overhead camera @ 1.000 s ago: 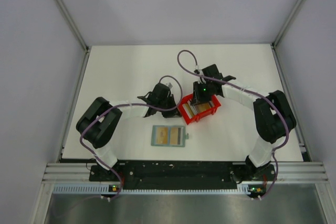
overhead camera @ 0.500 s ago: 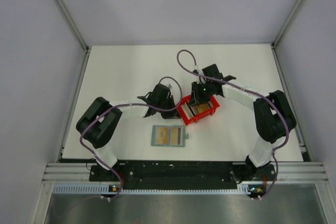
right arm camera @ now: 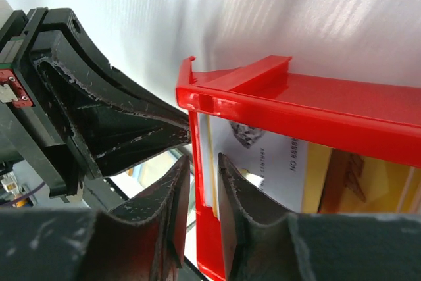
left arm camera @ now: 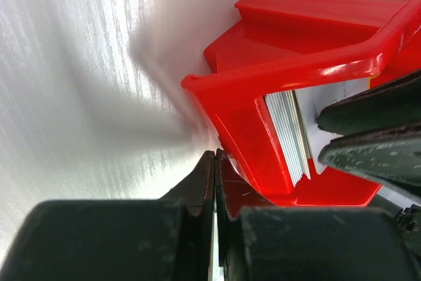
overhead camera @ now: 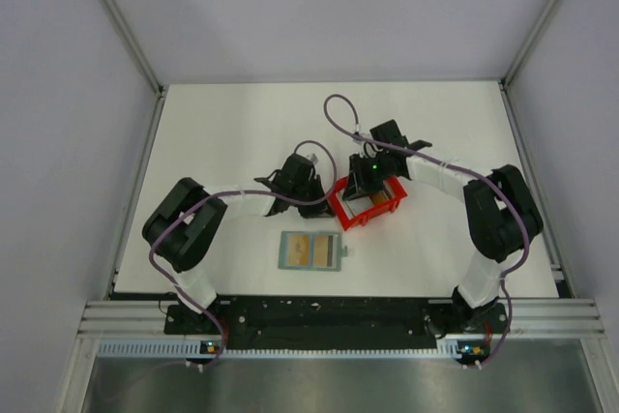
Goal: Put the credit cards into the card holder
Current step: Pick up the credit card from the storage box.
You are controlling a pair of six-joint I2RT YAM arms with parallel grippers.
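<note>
Left end effector (left arm camera: 214, 162), fully closed, sits against the red bin (right arm camera: 296, 106) outer wall, likely bracing it, while right end effector (right arm camera: 200, 169) pinches narrow on whitish credit card (right arm camera: 263, 149) inside; card holder (overhead camera: 286, 250) lies open on bench (overhead camera: 222, 142) nearby.

I have almost no slack at the left end of the red bin (overhead camera: 366, 202). My left gripper (left arm camera: 214, 162), its fingers pressed together, sits right at the bin's outer wall. My right gripper (right arm camera: 205, 162) is inside that same wall, over a whitish card (right arm camera: 205, 133). The stacked credit cards (left arm camera: 289, 129) crowd the bin's inside. The open card holder (overhead camera: 310, 250) lies just in front of the bin, with a narrow strip of tabletop (overhead camera: 232, 132) between them. I see wide room over the far side and the left.
</note>
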